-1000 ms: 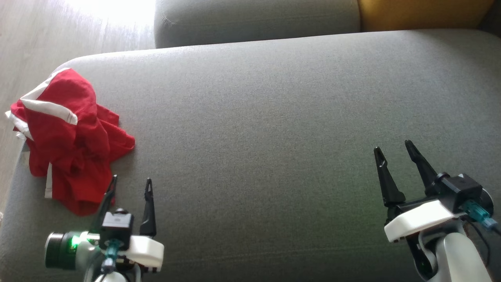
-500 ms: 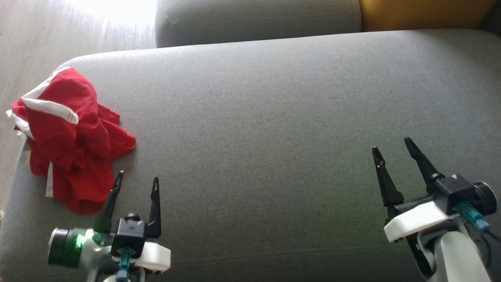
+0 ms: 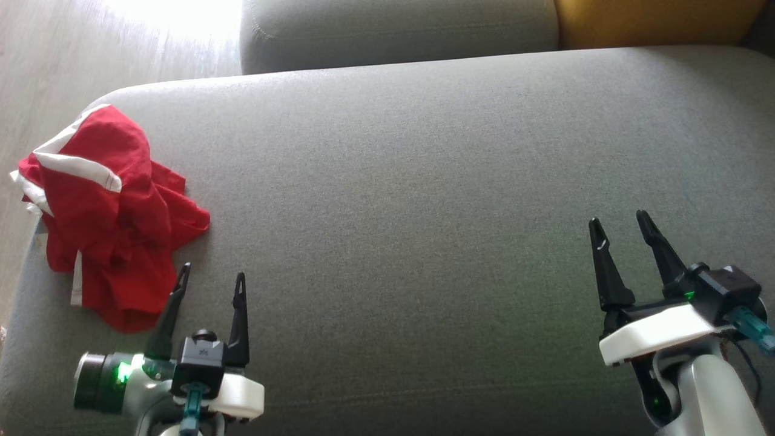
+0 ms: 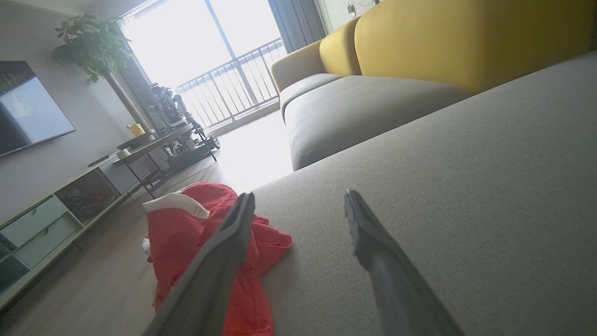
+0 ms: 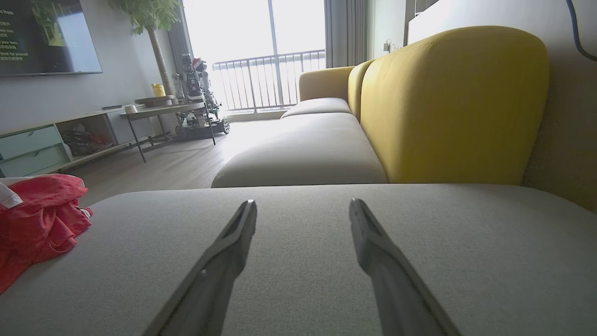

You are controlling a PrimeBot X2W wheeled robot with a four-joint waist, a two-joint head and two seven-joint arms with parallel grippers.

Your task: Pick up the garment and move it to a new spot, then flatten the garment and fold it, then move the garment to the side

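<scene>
Both empty, jaws wide: left gripper (image 3: 213, 272) just beside the red garment (image 3: 109, 212), right gripper (image 3: 619, 218) well apart. The garment lies crumpled at the left edge of the seat cushion (image 3: 424, 181); a shallow pinch may drag it off.

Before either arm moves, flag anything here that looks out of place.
The red garment lies crumpled at the left end of the grey seat cushion, partly overhanging its edge. Nothing else stands out.
</scene>
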